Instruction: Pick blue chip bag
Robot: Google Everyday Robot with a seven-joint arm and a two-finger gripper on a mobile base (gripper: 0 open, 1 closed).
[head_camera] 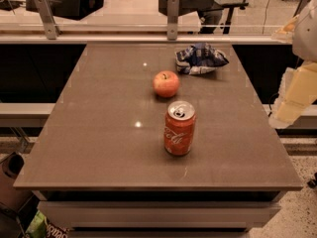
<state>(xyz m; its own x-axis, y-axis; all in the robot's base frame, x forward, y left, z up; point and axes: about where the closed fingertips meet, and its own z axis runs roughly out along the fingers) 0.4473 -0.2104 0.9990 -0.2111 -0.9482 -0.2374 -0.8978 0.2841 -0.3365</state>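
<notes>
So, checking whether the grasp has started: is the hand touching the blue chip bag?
Apart. The camera view shows the hand beyond the right edge of the table, with bare surface between it and the blue chip bag.

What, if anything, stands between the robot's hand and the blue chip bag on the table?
Nothing visible does. The hand hangs just right of the table; the blue chip bag lies near its far edge, with only bare surface between. The apple and can sit left of that path.
</notes>
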